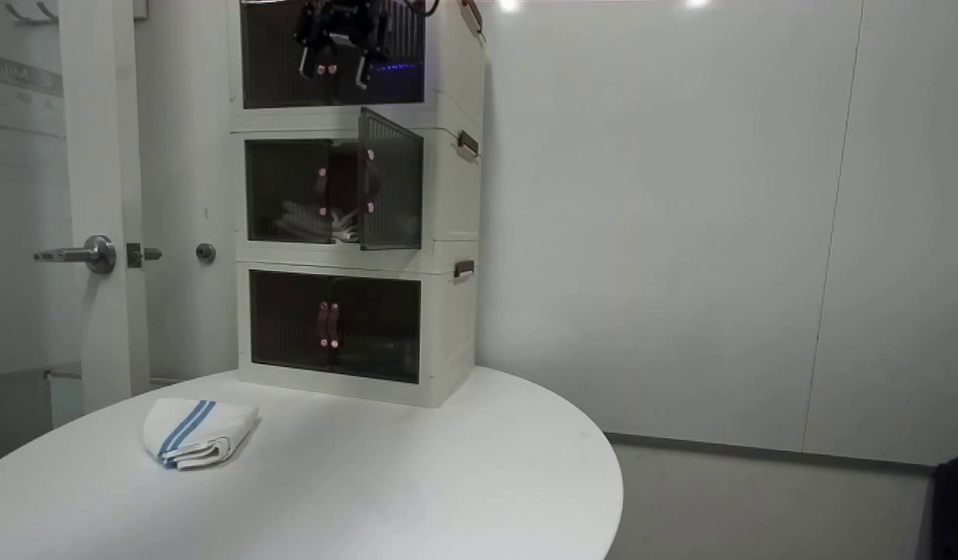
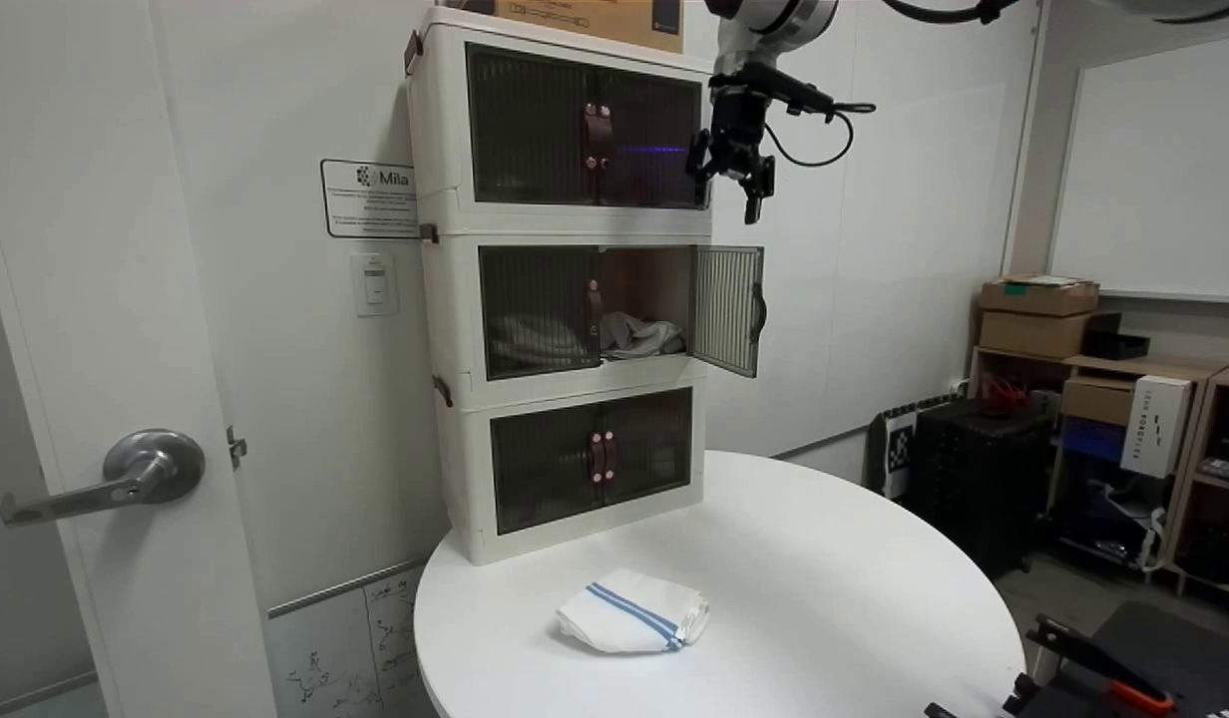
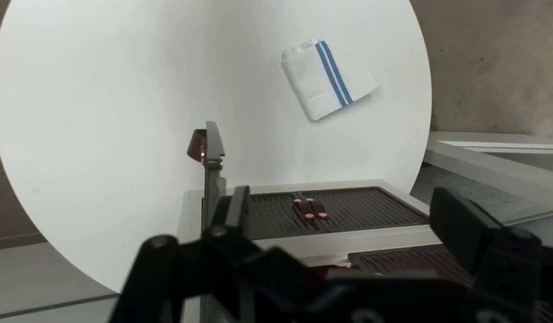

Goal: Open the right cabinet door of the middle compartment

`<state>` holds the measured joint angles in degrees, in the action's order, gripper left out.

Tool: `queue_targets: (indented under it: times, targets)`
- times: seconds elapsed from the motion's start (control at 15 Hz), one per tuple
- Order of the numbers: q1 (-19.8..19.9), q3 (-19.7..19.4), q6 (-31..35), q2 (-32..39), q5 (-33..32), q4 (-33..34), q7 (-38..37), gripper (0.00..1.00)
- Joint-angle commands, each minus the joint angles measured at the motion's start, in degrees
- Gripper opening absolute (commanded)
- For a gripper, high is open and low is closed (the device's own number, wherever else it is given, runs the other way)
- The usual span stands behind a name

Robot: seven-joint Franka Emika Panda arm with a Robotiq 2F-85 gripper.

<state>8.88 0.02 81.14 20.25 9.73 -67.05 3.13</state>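
The gripper (image 2: 724, 189) hangs tips down, its jaws spread wide apart, at the height of the top tier (image 2: 437, 120) and in front of it. The right door (image 2: 724, 309) is beneath the jaws, near them but apart; it stands swung outward from the middle tier (image 2: 453, 319), with its handle (image 2: 762, 311) by the free edge. In the wrist view the door shows nearly edge-on, partly hidden by one finger (image 3: 237, 210).

The middle tier sits lower than the jaws, and its left door (image 2: 540, 309) is closed. Below the jaws and inside the tier, a crumpled pale cloth (image 2: 634, 337) shows through the open half.

Farther down from the jaws is the bottom tier (image 1: 453, 334), both its doors (image 1: 378, 330) closed. Lowest is the table (image 2: 854, 578), on which the tiers stand. Well below the jaws, a folded towel (image 2: 629, 610), white with blue stripes, lies on the table in front of the tiers; in the wrist view it shows beyond the gap between the fingers. Behind the jaws, in both exterior views, a violet streak (image 2: 654, 150) shows on the top tier's closed doors (image 2: 530, 130). Above the jaws a cardboard box (image 2: 585, 18) rests on the top tier.
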Motion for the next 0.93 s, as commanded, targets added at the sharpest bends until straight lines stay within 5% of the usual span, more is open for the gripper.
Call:
queue_targets:
  times: [0.0,0.4,0.87]
  targets:
    - [-1.22,0.28,1.89,-5.01,1.29,-3.80,-5.62,1.00]
    - [-3.40,4.60,8.04,-6.53,4.72,-4.93,2.84,1.00]
    - [-6.02,9.64,14.52,0.75,6.46,-4.73,12.65,1.00]
